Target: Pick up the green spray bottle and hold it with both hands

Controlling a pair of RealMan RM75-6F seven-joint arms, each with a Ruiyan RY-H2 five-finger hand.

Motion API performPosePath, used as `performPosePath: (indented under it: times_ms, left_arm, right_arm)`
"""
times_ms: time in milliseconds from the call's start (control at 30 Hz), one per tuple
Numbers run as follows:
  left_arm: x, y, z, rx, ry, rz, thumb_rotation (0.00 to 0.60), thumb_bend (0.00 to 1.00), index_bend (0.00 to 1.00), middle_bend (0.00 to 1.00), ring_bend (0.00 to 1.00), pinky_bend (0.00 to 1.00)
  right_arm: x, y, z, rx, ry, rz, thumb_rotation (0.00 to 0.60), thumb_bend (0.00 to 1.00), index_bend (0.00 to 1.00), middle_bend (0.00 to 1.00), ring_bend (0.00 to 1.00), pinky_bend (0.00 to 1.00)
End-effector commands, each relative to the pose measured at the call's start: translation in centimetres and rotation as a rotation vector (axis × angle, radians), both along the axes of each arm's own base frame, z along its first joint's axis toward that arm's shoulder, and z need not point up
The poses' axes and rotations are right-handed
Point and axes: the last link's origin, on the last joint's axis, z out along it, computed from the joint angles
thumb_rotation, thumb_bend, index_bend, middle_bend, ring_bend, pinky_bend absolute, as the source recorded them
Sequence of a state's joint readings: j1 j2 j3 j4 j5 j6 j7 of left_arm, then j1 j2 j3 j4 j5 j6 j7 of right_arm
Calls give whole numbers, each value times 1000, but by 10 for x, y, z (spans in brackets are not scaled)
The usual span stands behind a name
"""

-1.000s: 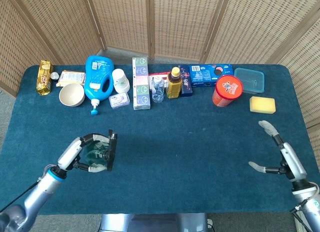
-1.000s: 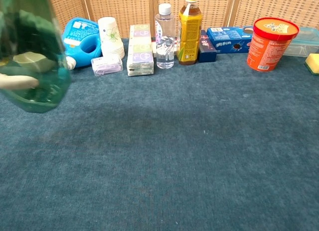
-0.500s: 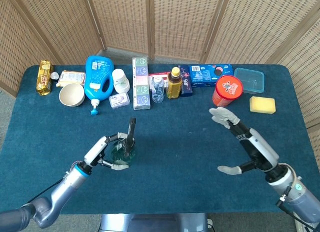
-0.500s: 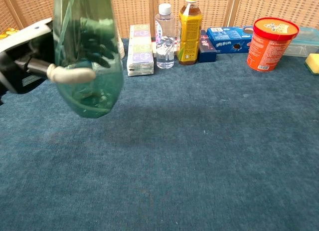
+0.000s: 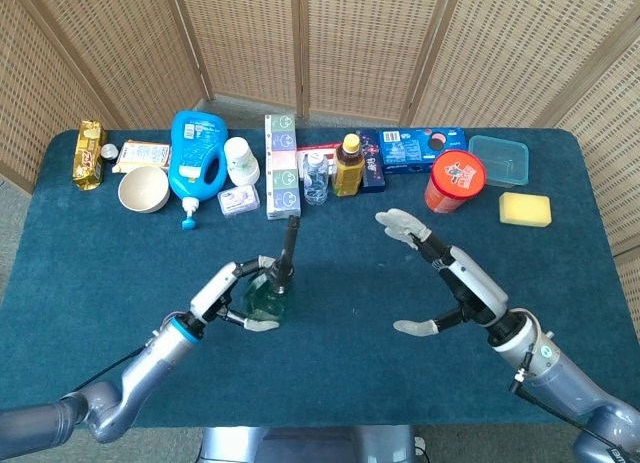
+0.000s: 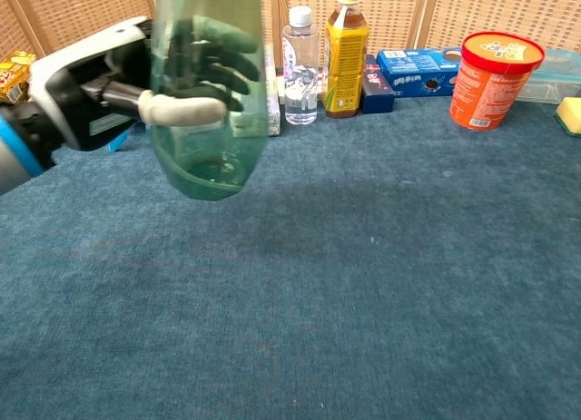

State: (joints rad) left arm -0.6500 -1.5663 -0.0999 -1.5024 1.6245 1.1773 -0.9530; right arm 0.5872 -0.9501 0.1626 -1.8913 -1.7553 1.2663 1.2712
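Observation:
My left hand [image 5: 232, 291] grips the green spray bottle [image 5: 270, 293] around its clear green body and holds it upright above the blue table, the dark spray head [image 5: 289, 245] on top. In the chest view the green spray bottle [image 6: 211, 121] fills the upper left, with my left hand [image 6: 118, 84] wrapped round it from the left. My right hand [image 5: 440, 283] hangs open to the right of the bottle, fingers spread, palm turned toward it, a clear gap away. The chest view does not show the right hand.
A row of goods lines the far edge: blue detergent jug [image 5: 196, 155], white bowl [image 5: 143, 189], paper cups [image 5: 241, 160], tissue packs [image 5: 282, 165], water bottle [image 5: 315, 176], yellow tea bottle [image 5: 348, 164], orange tub [image 5: 454, 181], yellow sponge [image 5: 525, 209].
The left hand has carried the bottle right toward the table's middle. The right hand has swung in from the right edge toward the bottle, staying open.

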Motion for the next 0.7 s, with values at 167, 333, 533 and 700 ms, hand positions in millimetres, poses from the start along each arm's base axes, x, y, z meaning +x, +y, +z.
performPosePath:
  times_ms: [167,333,533,700]
  left_arm:
    - [38,9,-15,-47,18,-30,600,105,334,386,360,561]
    - [48,12,-29,-87,26,-16,600,105,333,385,361,561]
    - [60,14,-35,-98,12,-19,600,105,333,385,360,561]
    - [68,15,-38,-105,15,-31,600,105,333,385,360,561]
  right_arm:
    - [1,-12,-6,-1,5,-8,600,0,0,0,0,31]
    - [10,-18,-8,4,-11,7,600,0,0,0,0,31]
    - [17,-22,-12,16,-1,19,600,0,0,0,0,31]
    - [20,-26,-16,34,-4,18,600,0,0,0,0,31]
